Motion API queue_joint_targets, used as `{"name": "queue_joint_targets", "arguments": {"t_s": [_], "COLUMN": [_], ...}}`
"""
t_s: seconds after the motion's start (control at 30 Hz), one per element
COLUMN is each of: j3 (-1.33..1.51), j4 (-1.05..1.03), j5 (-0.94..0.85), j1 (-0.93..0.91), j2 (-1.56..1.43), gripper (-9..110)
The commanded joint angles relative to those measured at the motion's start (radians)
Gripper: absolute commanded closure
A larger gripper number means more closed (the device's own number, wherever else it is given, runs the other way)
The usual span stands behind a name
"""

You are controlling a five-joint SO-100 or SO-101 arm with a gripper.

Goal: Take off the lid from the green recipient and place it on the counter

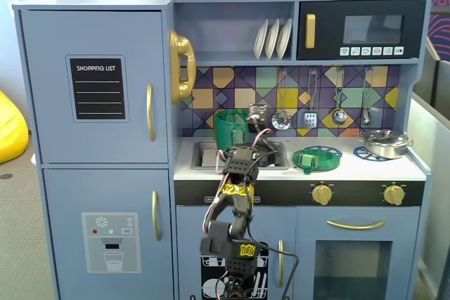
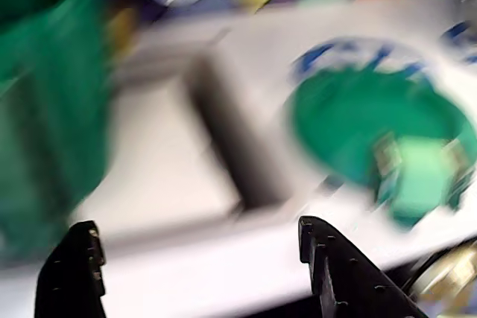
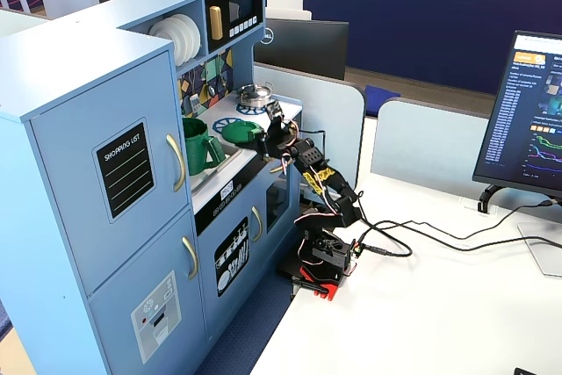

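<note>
lid [image 1: 316, 157] flat on the counter [image 1: 351, 167], round, green, pale tab facing its front edge. green recipient [image 1: 231, 129] open-topped. my gripper [image 2: 201, 258] spread, empty.

— What does the counter [image 1: 394, 166] carry?

— The lid [image 1: 316, 158] lies flat on it over a blue burner mark, just right of the sink basin [image 1: 207, 154]. A silver pan [image 1: 385, 143] sits near the back right corner on the other burner mark.

— And the left end?

— The green recipient [image 1: 231, 129] stands upright in the basin, toward its back.
</note>
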State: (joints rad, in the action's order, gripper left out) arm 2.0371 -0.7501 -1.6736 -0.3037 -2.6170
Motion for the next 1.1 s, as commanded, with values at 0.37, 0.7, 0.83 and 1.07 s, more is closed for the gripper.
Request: {"name": "queue_joint_targets", "arguments": {"t_s": [0.37,0.7,0.83,1.07], "j3": [0.413,0.787,0.879,0.959], "j4": [-0.107,0.055,0.101,0.094], "j5": [-0.077,-0.094,-0.084,-0.077], "j1": [0.178,0.258,0.267,0.27], "j2": [-0.25,-0.385,-0.459,-0.528], "gripper": [89,100,101,101]}}
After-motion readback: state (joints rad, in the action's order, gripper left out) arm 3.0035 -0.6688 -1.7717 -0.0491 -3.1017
